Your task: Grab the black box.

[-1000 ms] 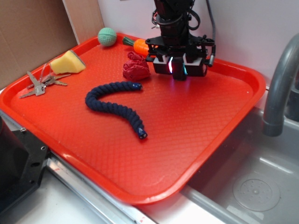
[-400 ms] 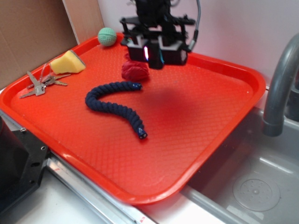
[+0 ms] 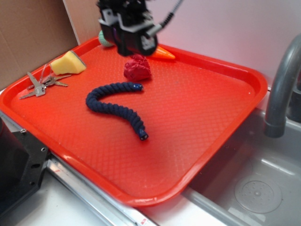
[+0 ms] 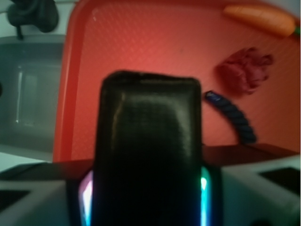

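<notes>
The black box (image 4: 149, 141) is a matte black block with rounded edges, and it fills the middle of the wrist view. It sits between my glowing fingers (image 4: 204, 193). My gripper (image 4: 148, 190) is shut on it and holds it above the red tray (image 4: 141, 42). In the exterior view the gripper (image 3: 128, 43) hangs over the tray's back left corner, above and to the left of the red cloth lump (image 3: 137, 68). There the box is only a dark shape between the fingers.
A navy braided rope (image 3: 117, 106) lies mid-tray (image 3: 211, 141). An orange carrot (image 3: 162, 52), a partly hidden green ball (image 3: 102, 41), a yellow sponge (image 3: 68, 62) and keys (image 3: 40, 84) sit along the back and left. A grey faucet (image 3: 282, 84) and sink stand to the right.
My gripper has moved left and toward the tray's back left corner, carrying the black box. The carrot it covered now shows; the green ball is now partly hidden.
</notes>
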Robot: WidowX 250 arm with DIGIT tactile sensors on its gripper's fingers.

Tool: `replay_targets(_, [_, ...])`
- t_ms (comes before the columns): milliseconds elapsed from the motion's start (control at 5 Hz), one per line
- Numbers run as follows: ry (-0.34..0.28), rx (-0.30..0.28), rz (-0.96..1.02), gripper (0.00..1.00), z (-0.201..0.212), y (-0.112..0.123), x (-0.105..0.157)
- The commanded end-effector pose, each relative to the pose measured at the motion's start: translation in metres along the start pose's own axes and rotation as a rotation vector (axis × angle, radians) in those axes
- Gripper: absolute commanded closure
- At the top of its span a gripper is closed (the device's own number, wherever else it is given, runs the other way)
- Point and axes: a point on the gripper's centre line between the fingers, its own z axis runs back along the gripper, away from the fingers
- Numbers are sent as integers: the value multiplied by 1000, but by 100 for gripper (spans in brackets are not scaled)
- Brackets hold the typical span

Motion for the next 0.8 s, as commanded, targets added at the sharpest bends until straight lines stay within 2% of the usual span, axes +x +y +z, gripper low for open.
replay_targets(0, [-110, 48, 176, 100, 42, 32, -1])
replay_targets(200, [-136, 56, 254, 100, 63, 49, -2])
replay_targets(400, [-132, 51, 267, 100, 66, 55, -1])
replay_targets(600, [-92, 60, 248, 100, 60, 52, 6])
